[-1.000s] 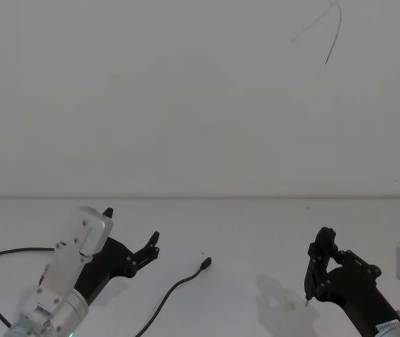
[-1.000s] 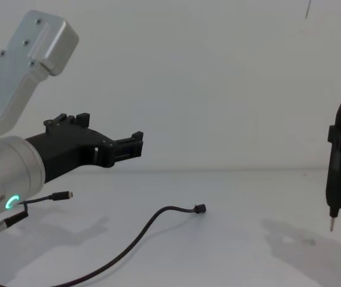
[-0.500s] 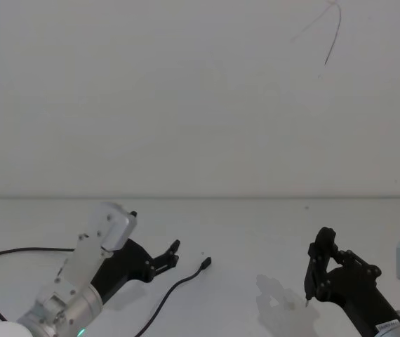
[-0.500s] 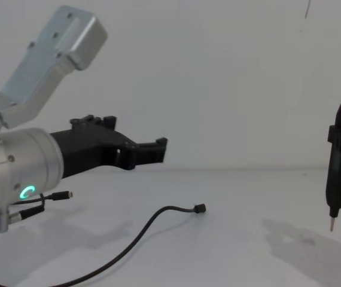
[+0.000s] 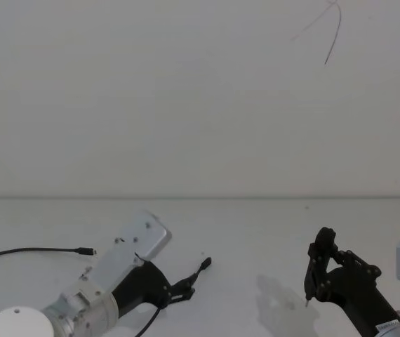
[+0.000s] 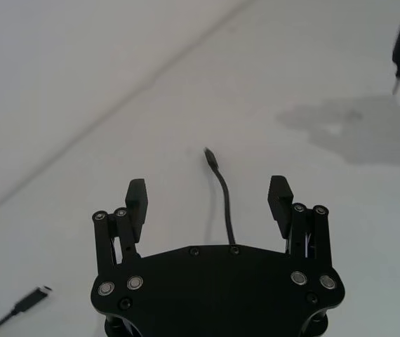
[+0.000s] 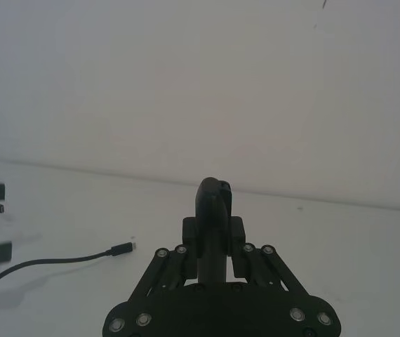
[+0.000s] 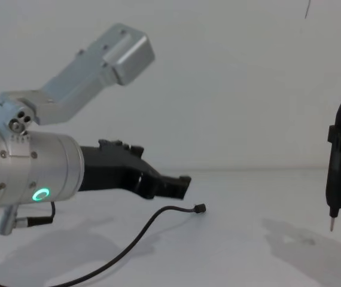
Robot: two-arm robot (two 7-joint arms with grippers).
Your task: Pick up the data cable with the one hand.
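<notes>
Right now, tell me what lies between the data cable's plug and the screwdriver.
In the chest view, only bare table with a shadow separates the data cable from the screwdriver.

The left gripper (image 6: 208, 193) is matt black plastic set with small shiny metal screws (image 6: 135, 282), on a wrist (image 8: 27, 170) of smooth satin silver metal. The data cable (image 6: 225, 200) looks matt and rubbery, the table (image 8: 248, 197) smooth matt white. The screwdriver (image 8: 338, 179) is dull black, with a bare metal tip.
</notes>
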